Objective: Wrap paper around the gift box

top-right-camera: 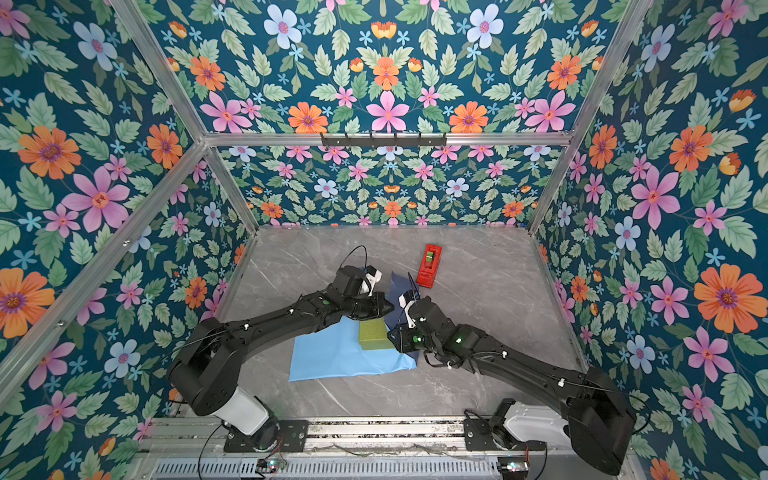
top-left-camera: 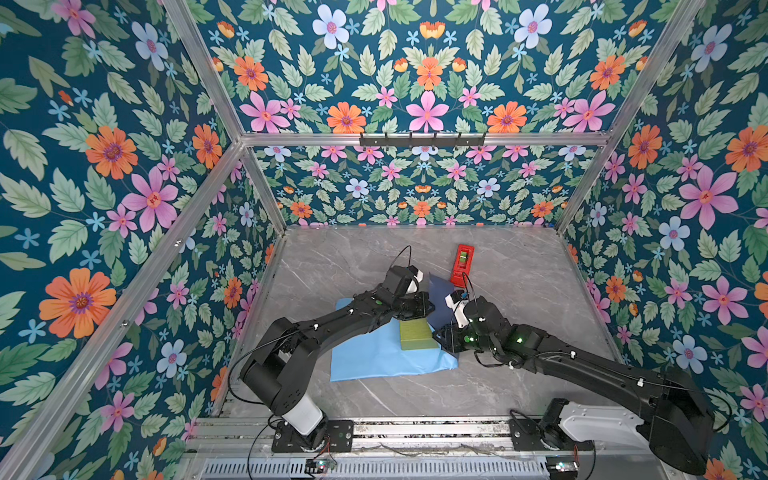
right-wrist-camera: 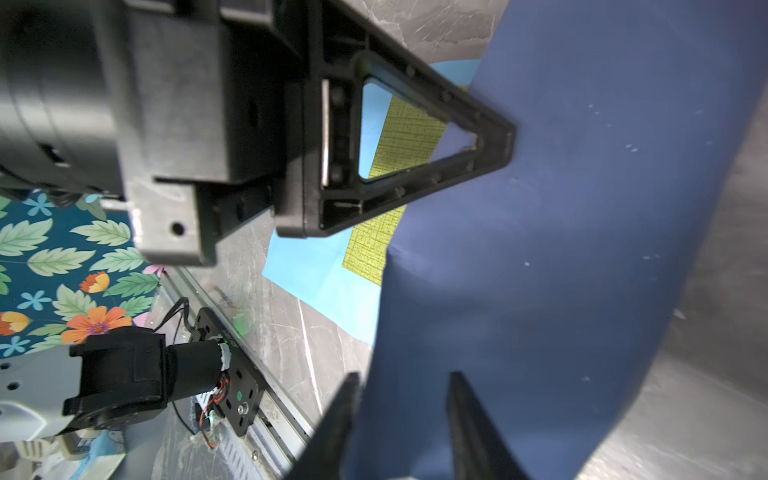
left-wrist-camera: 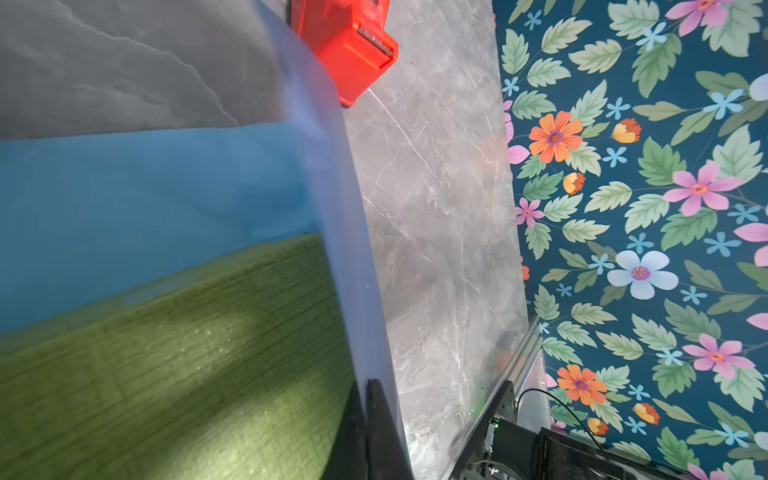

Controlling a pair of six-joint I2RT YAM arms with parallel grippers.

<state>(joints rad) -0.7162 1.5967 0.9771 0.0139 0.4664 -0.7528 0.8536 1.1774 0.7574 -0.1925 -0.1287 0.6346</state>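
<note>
The gift box sat on the paper, whose right-hand flap stood raised. The left gripper pinched that flap above the box's far corner. The right gripper straddled it, jaws parted.

The gift box sits on the paper, whose light-blue face spreads toward 8 o'clock over the marble table; at the box's 1 o'clock a dark slate-blue flap of the sheet stands raised. The left gripper is at the box's 12 o'clock edge, against that flap; the right gripper is just beside the box at 3 o'clock; a red tape dispenser lies farther off at 1 o'clock.
</note>
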